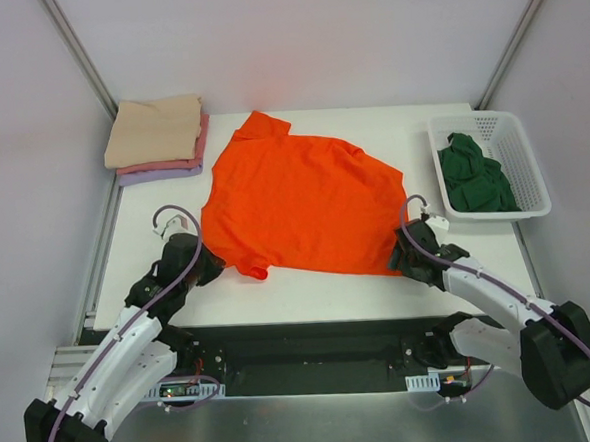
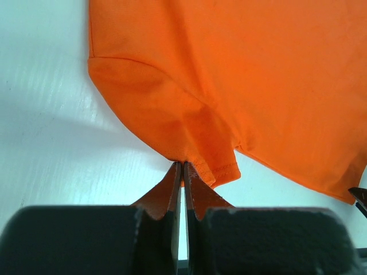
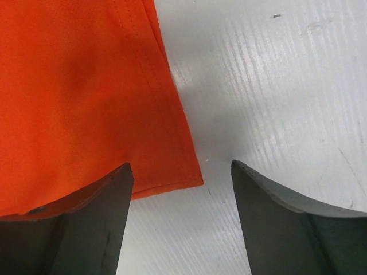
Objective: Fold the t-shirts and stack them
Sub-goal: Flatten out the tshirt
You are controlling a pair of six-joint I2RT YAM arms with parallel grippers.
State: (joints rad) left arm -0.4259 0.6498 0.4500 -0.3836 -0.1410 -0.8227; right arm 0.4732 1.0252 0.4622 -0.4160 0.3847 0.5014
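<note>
Orange t-shirt (image 1: 299, 201): hem corner at eleven o'clock inside the wide-open right gripper (image 3: 180, 163); left gripper (image 2: 181, 164) pinches its sleeve shut.

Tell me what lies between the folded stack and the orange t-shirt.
Only bare table, seen in the top external view; folded stack and orange t-shirt lie apart.

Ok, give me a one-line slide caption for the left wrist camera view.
Left gripper closed on the sleeve edge of the orange t-shirt lying on the white table.
</note>
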